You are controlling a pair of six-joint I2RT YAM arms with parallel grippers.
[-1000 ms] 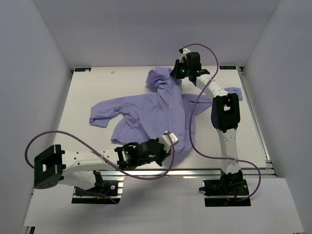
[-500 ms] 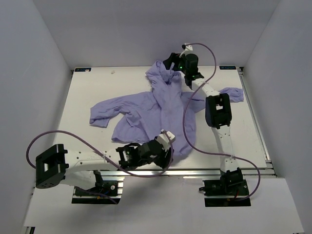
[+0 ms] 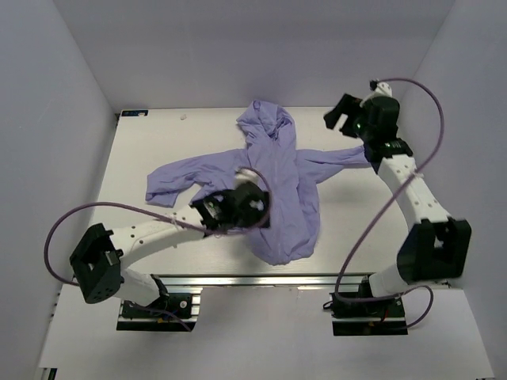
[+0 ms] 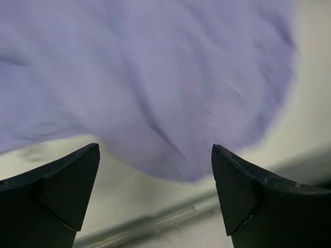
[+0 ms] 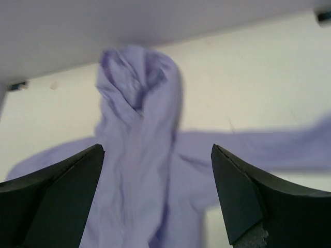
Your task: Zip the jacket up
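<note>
Across the middle of the white table lies the jacket, hood toward the far wall, sleeves spread sideways. The left gripper hangs over its body, jaws apart. The right gripper, jaws apart, hovers near the right-side sleeve's end, off the cloth.

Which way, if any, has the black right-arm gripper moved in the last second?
Yes: the black right gripper swung rightward, off the hood of the lavender fabric jacket, toward the white table's right edge.
</note>
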